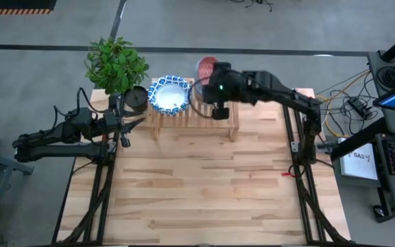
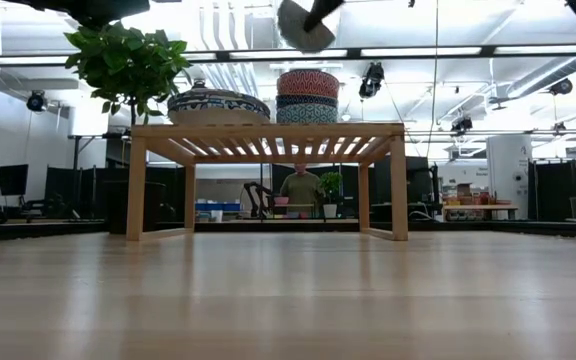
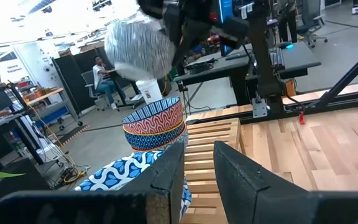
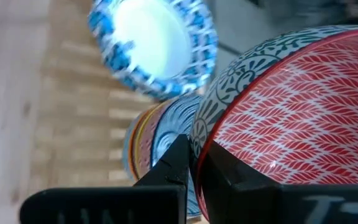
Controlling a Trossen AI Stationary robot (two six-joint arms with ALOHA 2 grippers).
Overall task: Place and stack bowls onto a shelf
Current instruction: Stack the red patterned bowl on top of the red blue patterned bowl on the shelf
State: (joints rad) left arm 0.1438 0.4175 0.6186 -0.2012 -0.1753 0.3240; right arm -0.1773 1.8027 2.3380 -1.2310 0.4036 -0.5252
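The light-wood shelf (image 1: 214,122) (image 2: 268,130) stands at the far side of the table. On its slatted top sit a stack of wide white bowls with blue rims (image 1: 169,95) (image 2: 218,104) and, beside it, a stack of small bowls (image 2: 306,97) (image 3: 154,124). My right gripper (image 4: 194,168) is over the small stack, shut on a bowl that is red inside and grey-patterned outside (image 1: 206,67) (image 2: 306,25) (image 3: 138,46). My left gripper (image 3: 199,168) waits nearly shut off the shelf's left end (image 1: 130,127). My right gripper pinches the red bowl by its rim (image 4: 199,144), one finger inside the bowl (image 4: 235,180) and one against its grey outer wall (image 4: 169,168). The bowl is lifted clear, tilted, above the stack of small bowls (image 4: 157,146).
A green plant (image 1: 115,63) in a dark pot (image 1: 136,99) stands at the table's far left corner, next to the shelf and my left gripper. The plank tabletop (image 1: 204,185) stretches bare on the near side of the shelf. A person (image 2: 301,187) sits in the room far behind.
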